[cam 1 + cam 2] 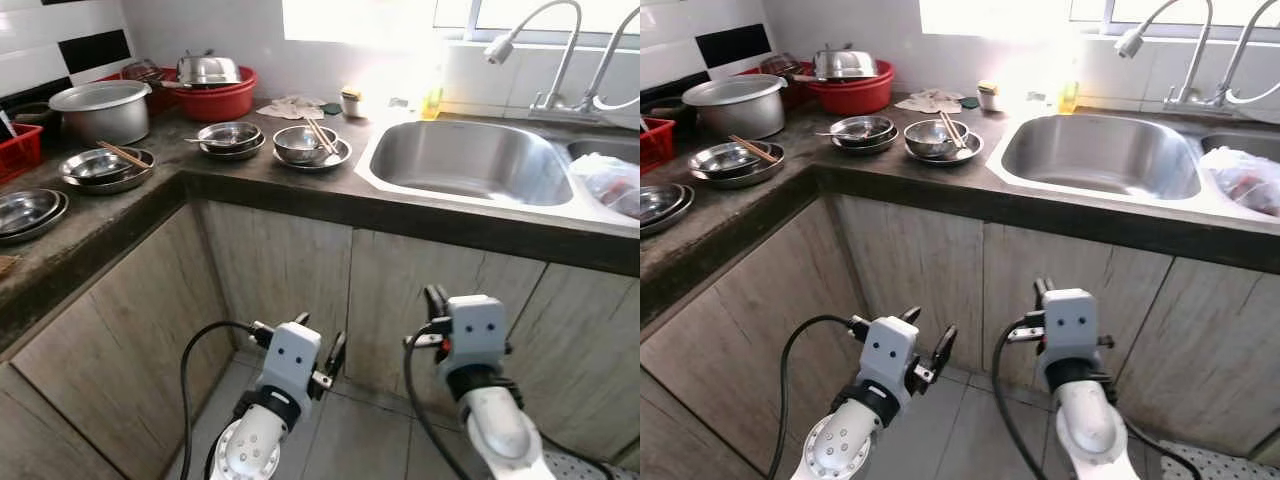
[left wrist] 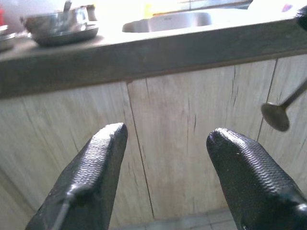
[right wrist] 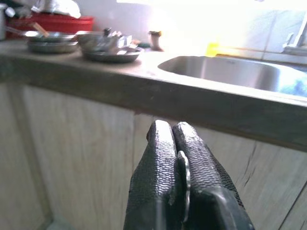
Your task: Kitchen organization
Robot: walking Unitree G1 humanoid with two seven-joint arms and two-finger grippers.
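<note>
Steel bowls [image 1: 300, 143], dark stone counter [image 1: 250, 185].

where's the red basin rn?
In the left eye view, the red basin sits on the back-left counter against the wall, right of the big pot, a steel lid on it.

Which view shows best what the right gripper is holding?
Left wrist view: a spoon shows whole bowl and handle, apart from cabinet. Right wrist view shows only a metal sliver pinched between the shut fingers. In the eye views the right gripper hides it.
</note>
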